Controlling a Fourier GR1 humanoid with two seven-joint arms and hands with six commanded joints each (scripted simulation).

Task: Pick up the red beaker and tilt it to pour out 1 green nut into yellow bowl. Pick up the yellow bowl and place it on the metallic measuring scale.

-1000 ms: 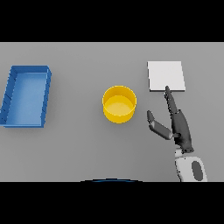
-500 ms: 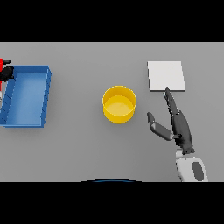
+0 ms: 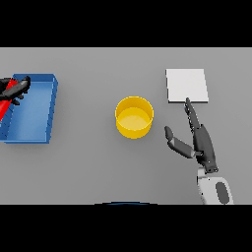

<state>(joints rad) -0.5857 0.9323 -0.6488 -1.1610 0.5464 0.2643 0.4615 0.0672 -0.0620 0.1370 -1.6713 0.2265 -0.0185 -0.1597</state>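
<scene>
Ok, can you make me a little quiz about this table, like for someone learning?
1. True or false: the yellow bowl sits on the scale.
2. Which hand holds the red beaker: A) left hand, B) right hand?
3. Fill in: the blue tray lies at the table's ___ side.

Key: 1 false, the bowl stands apart on the table; 2 A, fingers curled round it; 3 left.

At the view's left edge the left hand [image 3: 15, 88] and the red beaker [image 3: 5, 106] are cut off, its grip and the beaker's contents impossible to tell.
</scene>
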